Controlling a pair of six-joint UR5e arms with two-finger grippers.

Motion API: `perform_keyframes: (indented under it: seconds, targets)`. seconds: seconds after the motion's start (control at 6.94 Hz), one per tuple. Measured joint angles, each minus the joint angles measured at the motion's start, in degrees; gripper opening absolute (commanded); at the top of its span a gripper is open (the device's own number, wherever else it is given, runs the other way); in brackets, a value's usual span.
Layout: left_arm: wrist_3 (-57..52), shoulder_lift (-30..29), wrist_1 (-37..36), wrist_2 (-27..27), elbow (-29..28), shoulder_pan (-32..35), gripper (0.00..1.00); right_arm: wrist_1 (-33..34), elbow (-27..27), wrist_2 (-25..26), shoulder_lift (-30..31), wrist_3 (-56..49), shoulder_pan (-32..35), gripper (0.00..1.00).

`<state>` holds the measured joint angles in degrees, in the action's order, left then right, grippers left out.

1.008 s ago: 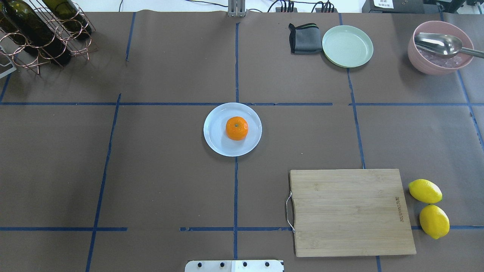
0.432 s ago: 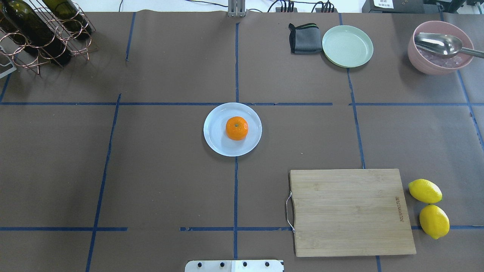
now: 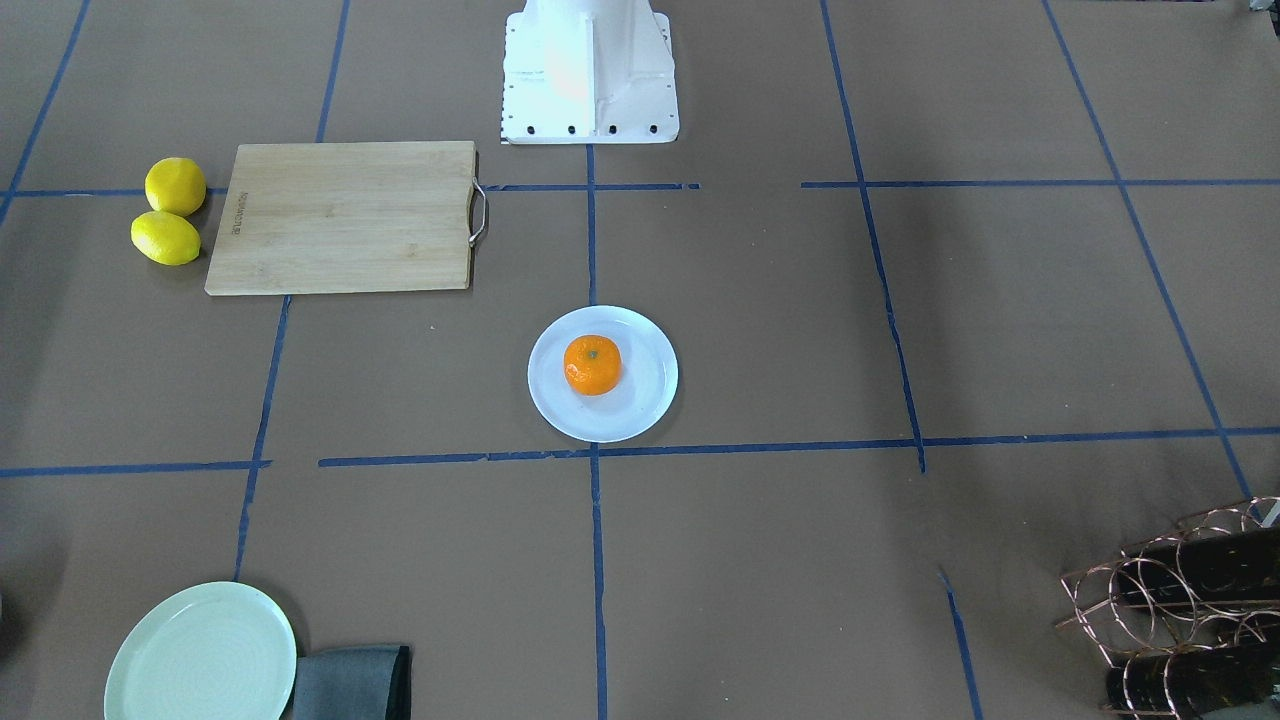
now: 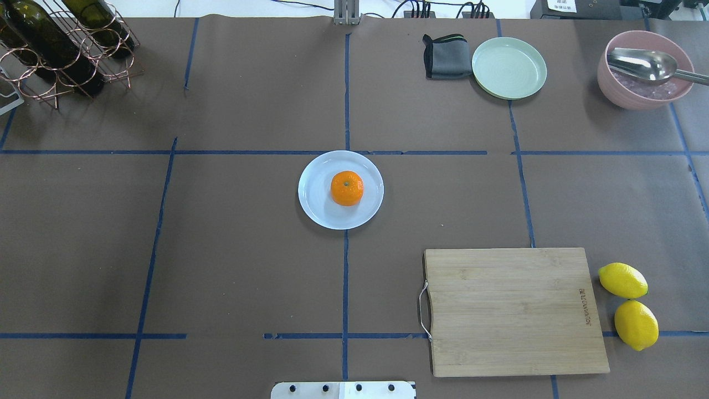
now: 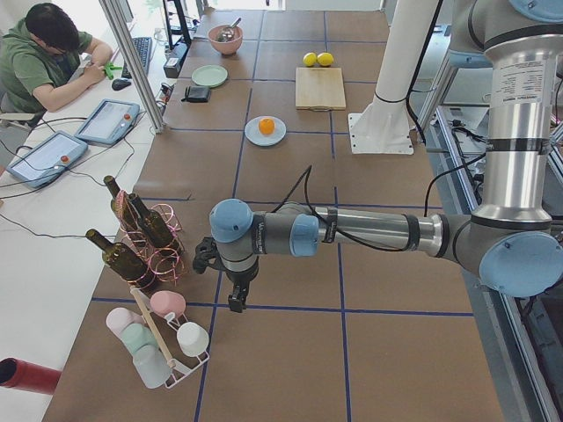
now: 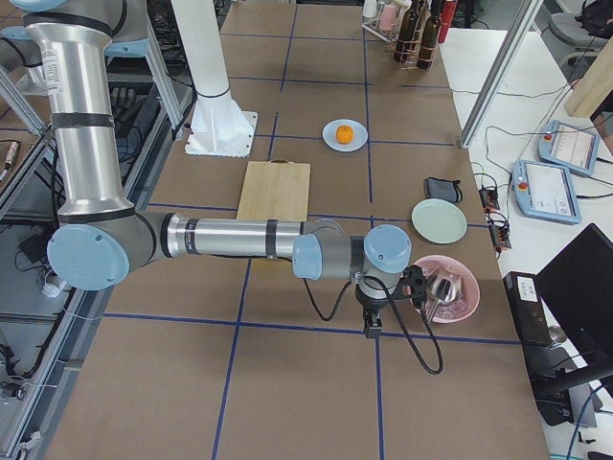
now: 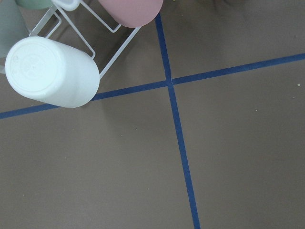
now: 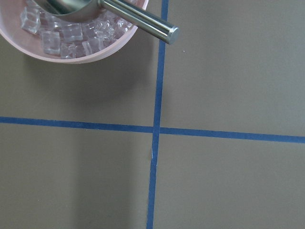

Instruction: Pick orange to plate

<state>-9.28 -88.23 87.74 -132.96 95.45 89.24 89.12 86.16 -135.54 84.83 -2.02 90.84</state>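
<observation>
**A:** Front-facing view first: where is the orange?

**B:** The orange (image 3: 592, 364) sits on the pale blue plate (image 3: 650, 400), stem dimple up, slightly off the plate's middle. No gripper shows here, only the robot's base.

**A:** And overhead?

**B:** Same layout. Against 1 second ago, nothing has shifted: the orange, the plate, the bamboo cutting board (image 4: 512, 310) and the 2 lemons (image 4: 622, 280) lie exactly as they did. No arm is in frame.

**A:** Meaning?

**B:** I judge the placing done, with nothing left to carry.

**A:** The left side view?

**B:** The left gripper (image 5: 236, 303) hangs fingers-down, high over the table, just beside the cup rack (image 5: 171, 352). The orange and plate are well apart from it, far up the table beyond it. Whether its fingers are spread or pressed together, I cannot tell.

**A:** The right side view?

**B:** The right gripper (image 6: 371, 329) points down just beside the pink bowl (image 6: 467, 305). The orange lies well beyond it, past the cutting board. Again I cannot tell how the fingers stand.

**A:** The wrist cameras?

**B:** Below the left tool is bare brown paper and 2 crossing blue tape lines, with a white cup (image 7: 50, 71) at the edge. Below the right tool is another tape cross, and the bowl's ice cubes (image 8: 71, 33) and steel scoop (image 8: 138, 21). No fingers show in either view.
</observation>
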Motion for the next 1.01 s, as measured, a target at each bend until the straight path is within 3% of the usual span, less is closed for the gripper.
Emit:
perform_keyframes:
  seconds: [1.01]
  targets:
    - [1.3,2.9,0.6,-0.2,-0.2,0.1,1.0,0.0,0.2,-0.4,0.1,0.1,-0.1,1.0]
